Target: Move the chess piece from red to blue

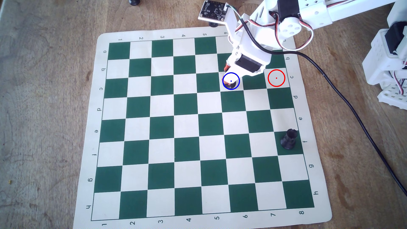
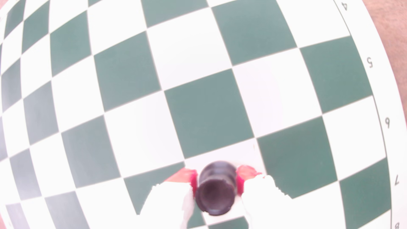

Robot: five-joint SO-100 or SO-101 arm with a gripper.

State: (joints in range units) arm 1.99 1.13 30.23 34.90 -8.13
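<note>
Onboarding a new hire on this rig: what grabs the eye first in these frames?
The white arm's gripper sits over the blue circle, orange pads flanking the black chess piece in the wrist view. The red circle to its right in the overhead view encloses nothing. A stouter black piece stands near the board's right edge.

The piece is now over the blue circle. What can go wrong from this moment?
1. The gripper is shut on the chess piece; whether its base rests on the board cannot be told, so early release may tip it.
2. In the overhead view its base sits low in the blue circle, so it may land off-centre.
</note>
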